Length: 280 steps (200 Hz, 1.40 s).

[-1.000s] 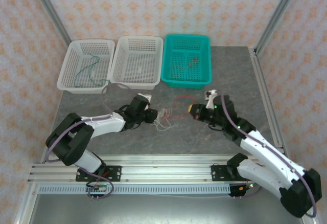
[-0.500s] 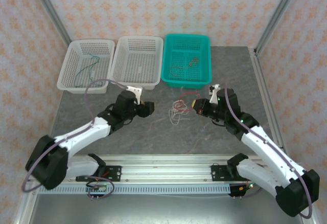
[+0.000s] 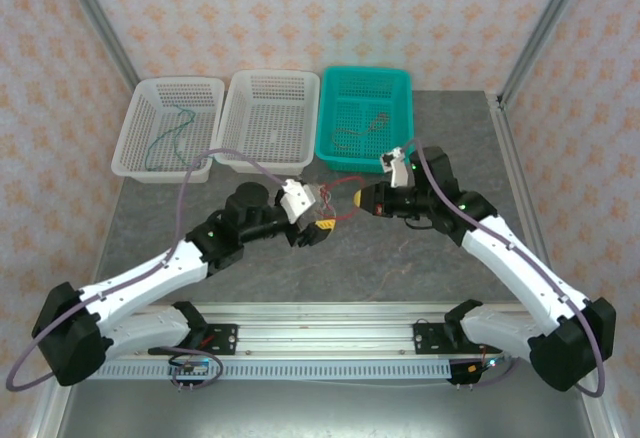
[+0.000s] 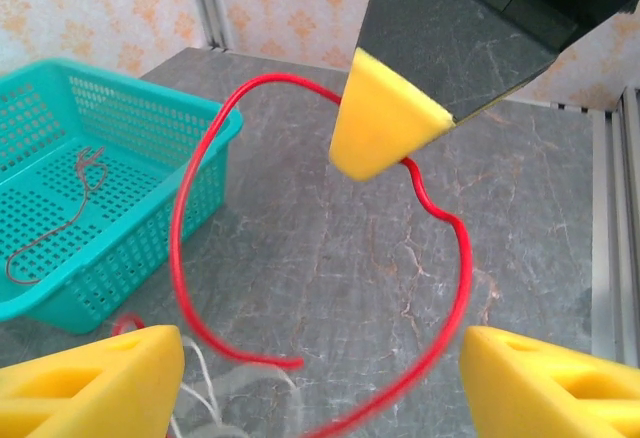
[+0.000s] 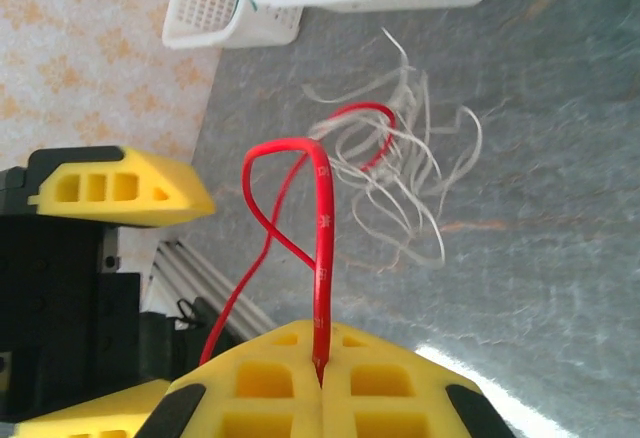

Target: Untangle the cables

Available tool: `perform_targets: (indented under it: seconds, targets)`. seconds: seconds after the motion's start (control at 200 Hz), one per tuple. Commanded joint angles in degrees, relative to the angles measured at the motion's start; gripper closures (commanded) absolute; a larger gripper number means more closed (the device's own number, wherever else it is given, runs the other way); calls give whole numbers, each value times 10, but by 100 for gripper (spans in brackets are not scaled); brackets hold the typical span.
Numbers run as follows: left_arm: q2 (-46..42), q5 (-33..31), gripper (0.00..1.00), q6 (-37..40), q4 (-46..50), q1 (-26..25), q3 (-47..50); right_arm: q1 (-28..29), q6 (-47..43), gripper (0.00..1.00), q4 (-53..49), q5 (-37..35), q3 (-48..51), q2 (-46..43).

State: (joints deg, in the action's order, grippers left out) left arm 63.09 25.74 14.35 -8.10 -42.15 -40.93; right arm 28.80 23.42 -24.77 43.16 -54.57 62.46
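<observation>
The right tool (image 5: 320,358) is clamped on a thin, glossy red cable (image 5: 320,218), which is seen pinched between its yellow pads and rising from them in a tall loop. The left tool (image 4: 322,383) is spread wide with nothing gripped, one yellow finger at each lower corner of its wrist view and the red loop hanging between them. In the right wrist view the far end of the loop is seen running into a loose bundle of thin white cable (image 5: 415,148) lying on the grey marbled counter (image 3: 400,258) at centre right of the frame. A curly green cable (image 3: 165,138) lies in the white perforated plastic basket (image 3: 125,163) at upper left of the top view, and a red-brown cable (image 4: 70,208) in the teal perforated plastic basket (image 4: 200,123). Trouble is judged likeliest at the crossing of red and white: if the red cable is drawn away while threaded through the strands, the whole white bundle may be dragged along rather than freed. The thin cable could also slip from the pads, or be missed by the left tool on closing, because the loop is floppy. A collision is possible, as the tools face each other closely. In the top view the left arm is stretched low from lower left to centre, and the right arm is bent in from lower right.
</observation>
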Motion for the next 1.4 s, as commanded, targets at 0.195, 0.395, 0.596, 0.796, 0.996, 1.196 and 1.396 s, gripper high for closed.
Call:
perform_targets:
  seconds: [0.195, 0.395, 0.596, 0.796, 0.996, 1.196, 1.396]
  targets:
    - [55, -97, 49, 54, -53, -23, -9, 8, 54, 100, 52, 64, -22, -1]
    - [86, -192, 73, 10, -116, -21, 40, -31, 119, 100, 95, 30, -10, -32]
    - [123, -193, 81, -53, -143, -15, 64, -90, 212, 100, 196, 6, 24, -73]
    - [147, -190, 87, -110, -154, -6, 81, -151, 275, 100, 247, 2, 49, -89]
    - [102, -176, 85, -134, -178, 0, 101, -155, 235, 100, 199, 14, 32, -76]
    - [-2, -156, 56, -87, -150, 5, 76, -154, 164, 100, 112, 87, -9, -49]
    - [-64, -127, 24, -21, -113, 9, 37, -134, 100, 100, 23, 168, -46, -25]
